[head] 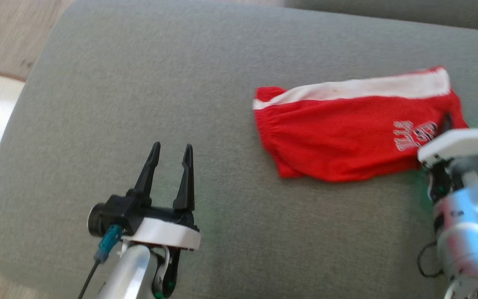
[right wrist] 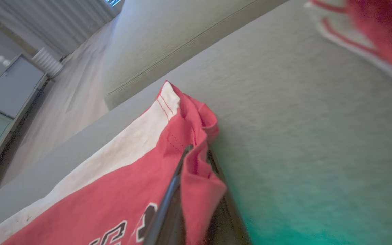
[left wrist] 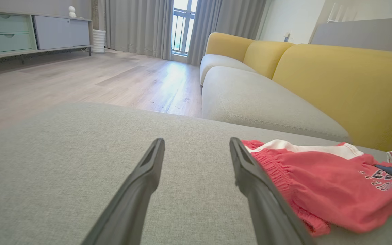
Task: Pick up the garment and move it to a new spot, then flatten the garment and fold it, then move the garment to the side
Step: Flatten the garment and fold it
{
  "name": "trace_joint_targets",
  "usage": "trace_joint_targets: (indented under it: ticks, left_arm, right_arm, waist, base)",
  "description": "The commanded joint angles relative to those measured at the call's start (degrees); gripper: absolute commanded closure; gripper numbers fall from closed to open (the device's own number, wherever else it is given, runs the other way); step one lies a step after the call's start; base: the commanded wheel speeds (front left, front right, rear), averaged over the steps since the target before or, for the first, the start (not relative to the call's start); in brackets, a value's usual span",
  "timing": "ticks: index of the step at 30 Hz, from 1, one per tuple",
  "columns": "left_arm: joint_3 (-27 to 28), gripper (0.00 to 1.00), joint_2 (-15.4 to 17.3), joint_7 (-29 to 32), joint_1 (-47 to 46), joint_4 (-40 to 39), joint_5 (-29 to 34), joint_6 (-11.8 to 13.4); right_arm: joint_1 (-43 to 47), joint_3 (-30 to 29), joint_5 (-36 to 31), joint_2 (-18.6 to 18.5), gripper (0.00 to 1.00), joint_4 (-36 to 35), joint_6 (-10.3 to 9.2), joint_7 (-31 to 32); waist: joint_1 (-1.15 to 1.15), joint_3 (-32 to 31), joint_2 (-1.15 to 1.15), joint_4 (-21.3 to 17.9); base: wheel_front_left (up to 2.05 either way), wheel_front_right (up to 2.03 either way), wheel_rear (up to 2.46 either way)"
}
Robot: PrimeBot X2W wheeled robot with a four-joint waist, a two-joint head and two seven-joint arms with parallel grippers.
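Observation:
The garment [head: 347, 124] is a pair of red shorts with a white side stripe and a printed logo, lying fairly flat on the grey cushion [head: 139, 104], right of centre. My right gripper [head: 447, 122] is shut on the garment's right edge; in the right wrist view a fold of the red cloth [right wrist: 131, 177] is pinched between the right gripper [right wrist: 197, 151] fingers. My left gripper [head: 171, 146] hovers open over bare cushion to the left of the garment, nothing between its fingers. In the left wrist view the left gripper [left wrist: 196, 141] is beside the garment [left wrist: 318, 183].
A second red-and-white cloth [right wrist: 369, 27] lies just beyond the garment's right end. Behind the cushion run a grey seat [left wrist: 257, 102] and yellow backrests [left wrist: 335, 78]. Wooden floor [left wrist: 80, 78] and a low cabinet [left wrist: 29, 32] lie past the cushion's left edge.

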Motion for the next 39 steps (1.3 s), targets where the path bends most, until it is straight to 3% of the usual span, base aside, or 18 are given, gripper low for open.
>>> trace_joint_targets:
  ticks: [1,8,18,22,27,33,39]
  left_arm:
    - [2.1,0.0,0.3,-0.3,0.1,-1.3,0.5,-0.3]
    - [2.7,0.0,0.3,-0.3,1.7,-1.2,0.9,-0.5]
    - [2.9,0.0,0.3,-0.3,2.9,-0.8,1.2,-1.0]
    - [3.0,0.0,0.3,-0.3,3.0,-0.3,1.5,-1.2]
    - [3.4,0.0,0.3,-0.3,3.6,0.2,1.9,-1.3]
    - [3.3,0.0,0.3,-0.3,4.3,0.4,1.9,-1.4]
    - [3.2,0.0,0.3,-0.3,5.0,0.4,1.8,-1.3]
  right_arm:
    - [0.4,-0.3,-0.2,-0.5,1.0,-2.2,0.39,-1.1]
    - [5.7,-6.3,-1.0,0.7,1.0,-6.3,0.39,-2.2]
    - [6.1,-3.9,0.8,1.7,1.0,-10.0,0.39,-1.3]
    - [4.5,2.0,6.3,1.8,1.0,-8.5,0.39,-2.6]
    - [3.2,14.8,17.0,1.8,1.0,-8.0,0.39,-3.8]
    - [6.6,34.4,32.4,1.8,1.0,-14.5,0.39,-3.9]
    - [9.8,45.6,39.6,1.8,1.0,-17.8,0.39,-5.3]
  waist:
    - [0.0,-1.6,0.0,-1.7]
    - [0.0,-4.1,0.0,-4.1]
    - [0.0,-5.1,0.0,-4.2]
    - [0.0,-6.0,0.0,-3.4]
    - [0.0,-7.5,0.0,-2.3]
    - [0.0,-8.7,0.0,-0.8]
    - [0.0,-9.2,0.0,1.0]
  base:
    - [0.0,0.0,0.0]
    - [0.0,0.0,0.0]
    - [0.0,0.0,0.0]
    - [0.0,0.0,0.0]
    - [0.0,0.0,0.0]
    - [0.0,0.0,0.0]
    - [0.0,0.0,0.0]
